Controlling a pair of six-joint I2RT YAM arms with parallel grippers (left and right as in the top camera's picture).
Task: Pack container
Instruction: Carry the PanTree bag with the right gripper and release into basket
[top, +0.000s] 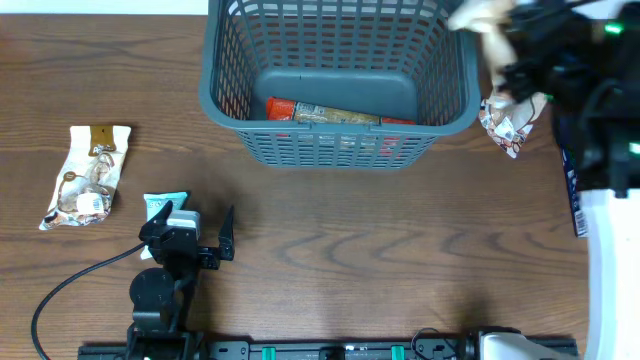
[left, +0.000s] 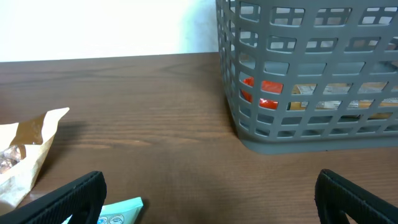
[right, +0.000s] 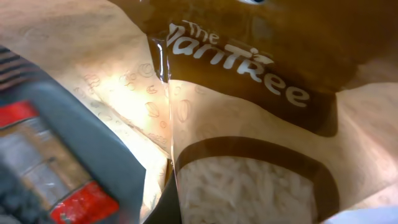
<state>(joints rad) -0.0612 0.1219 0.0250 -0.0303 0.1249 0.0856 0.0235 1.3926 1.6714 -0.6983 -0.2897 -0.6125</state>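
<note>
The container, a large dark grey lattice basket (top: 340, 70), stands at the back centre and holds a red and tan packet (top: 330, 112). My right gripper (top: 500, 45) hovers by the basket's right rim, shut on a tan and brown packet (top: 480, 15). That packet (right: 249, 155) fills the right wrist view and hides the fingers, with the basket wall (right: 74, 137) at the left. My left gripper (top: 192, 232) is open and empty, low over the table beside a teal packet (top: 163, 206). In the left wrist view the gripper (left: 208, 196) faces the basket (left: 311, 81), with the teal packet (left: 121, 210) by its left finger.
A crumpled tan and brown packet (top: 85, 175) lies at the left of the table and also shows in the left wrist view (left: 25, 149). The lower end of the packet in my right gripper hangs right of the basket. A black cable (top: 70, 285) runs along the front left.
</note>
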